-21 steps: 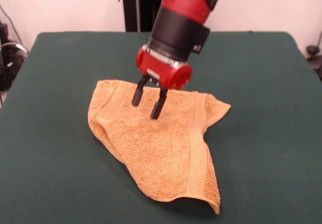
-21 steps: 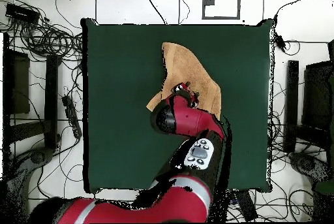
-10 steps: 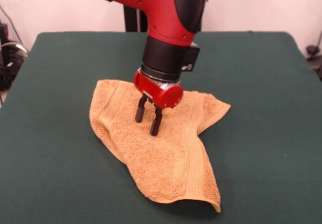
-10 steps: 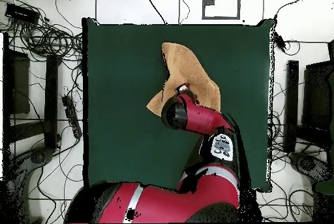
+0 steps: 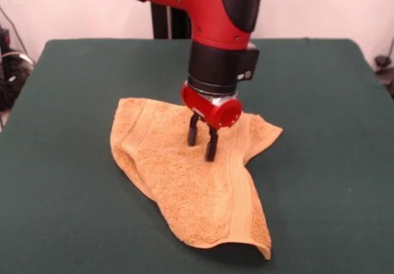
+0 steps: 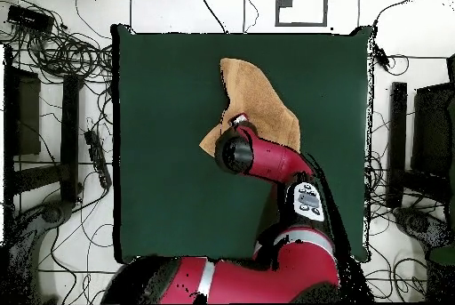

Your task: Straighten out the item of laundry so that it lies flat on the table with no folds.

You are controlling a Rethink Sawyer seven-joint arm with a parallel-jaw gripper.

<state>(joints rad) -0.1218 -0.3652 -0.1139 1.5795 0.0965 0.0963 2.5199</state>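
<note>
The item of laundry [image 5: 184, 188], an orange-tan towel, lies rumpled in the middle of the green table [image 5: 68, 175]. Its left side is folded over, and its near corner curls up above a shadow. A woven band runs down its right part. My gripper [image 5: 201, 151] points down over the towel's upper middle, just left of that band. The two black fingers [image 5: 192, 132] stand a little apart, tips at the cloth, with nothing pinched between them. In the overhead view the towel [image 6: 260, 97] shows beyond the red wrist, on the table [image 6: 160, 141]. The wrist hides most of my gripper [image 6: 237, 122].
Green cloth runs wide on all sides of the towel. A black post [image 5: 161, 24] stands behind the table's far edge. Off the table, tangled cables [image 6: 62, 44] and dark equipment [image 6: 395, 141] line both sides.
My gripper has moved right across the towel in the front view, from its left part to near the woven band. The towel has barely shifted.
</note>
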